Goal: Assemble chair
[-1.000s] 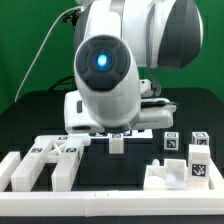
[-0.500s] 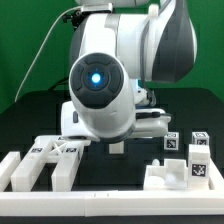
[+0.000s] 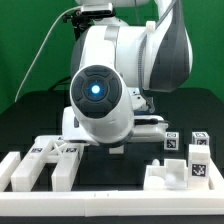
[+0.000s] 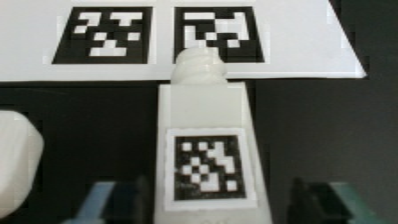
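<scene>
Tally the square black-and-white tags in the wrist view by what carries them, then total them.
On the marker board: 2 tags
On the bar: 1 tag
Total: 3 tags

exterior: frontal, near arm [image 3: 110, 90] | wrist: angled down, close on bar [image 4: 205, 140]

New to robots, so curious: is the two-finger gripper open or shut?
Open: the gripper straddles the white tagged plastic bar, with gaps showing on both sides.
</scene>
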